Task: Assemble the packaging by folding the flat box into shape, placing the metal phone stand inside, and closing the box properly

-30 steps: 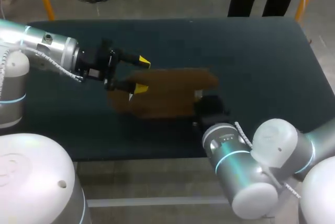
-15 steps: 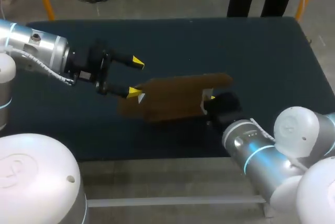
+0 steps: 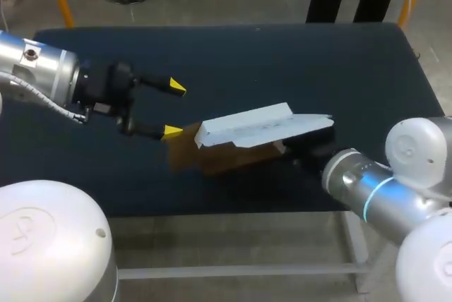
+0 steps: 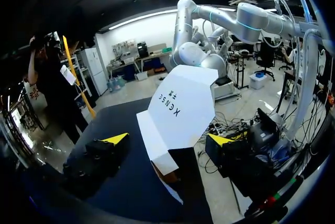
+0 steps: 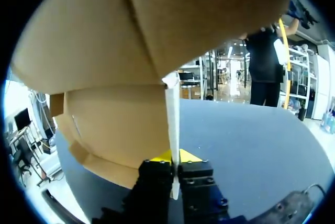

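The flat box (image 3: 258,125) hangs tilted over the table's middle, white printed face up and brown inner face (image 3: 212,155) towards the cloth. My right gripper (image 3: 288,147) is shut on the box's right edge. In the right wrist view its fingers (image 5: 172,161) pinch a thin white flap, and brown cardboard (image 5: 120,51) fills the space ahead. My left gripper (image 3: 174,109) is open just left of the box, one yellow tip near the box's corner. In the left wrist view the white box (image 4: 180,106) stands ahead of the open left gripper (image 4: 169,140). No phone stand shows in any view.
The dark table (image 3: 318,62) stretches bare behind and to the right of the box. My right arm (image 3: 367,185) comes in low over the front right edge. My left arm (image 3: 42,76) lies along the left side.
The right gripper has moved right and tipped the box up, so its white face now shows. The left gripper has drawn back to the left, still open.
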Robot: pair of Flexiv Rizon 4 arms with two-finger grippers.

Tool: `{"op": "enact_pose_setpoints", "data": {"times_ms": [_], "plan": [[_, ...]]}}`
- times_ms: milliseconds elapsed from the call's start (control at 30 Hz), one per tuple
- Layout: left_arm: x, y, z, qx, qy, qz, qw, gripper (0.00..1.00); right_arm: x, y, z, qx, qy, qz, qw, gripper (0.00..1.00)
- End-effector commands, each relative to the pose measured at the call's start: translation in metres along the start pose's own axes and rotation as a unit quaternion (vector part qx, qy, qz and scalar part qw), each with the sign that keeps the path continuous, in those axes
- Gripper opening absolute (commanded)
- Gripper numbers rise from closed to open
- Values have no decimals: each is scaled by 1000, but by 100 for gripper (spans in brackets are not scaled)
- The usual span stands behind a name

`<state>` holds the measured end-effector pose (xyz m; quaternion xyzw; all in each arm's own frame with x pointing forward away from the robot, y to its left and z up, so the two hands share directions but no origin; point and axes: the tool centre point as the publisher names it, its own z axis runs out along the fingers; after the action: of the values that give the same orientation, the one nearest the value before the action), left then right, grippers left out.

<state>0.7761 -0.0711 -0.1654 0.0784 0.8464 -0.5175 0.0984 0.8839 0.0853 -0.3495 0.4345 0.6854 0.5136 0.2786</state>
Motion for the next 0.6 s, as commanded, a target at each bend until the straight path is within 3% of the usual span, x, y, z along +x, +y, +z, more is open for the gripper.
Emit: {"op": "enact_pose_setpoints", "data": {"times_ms": [33,600], "plan": [[11,-5,-11,-9,-14,-2,1000,100,-4,9,1,11,115,-2,993,0],[19,-10,-30,-24,-21,5,999,100,-5,18,-1,28,197,-6,980,0]]}}
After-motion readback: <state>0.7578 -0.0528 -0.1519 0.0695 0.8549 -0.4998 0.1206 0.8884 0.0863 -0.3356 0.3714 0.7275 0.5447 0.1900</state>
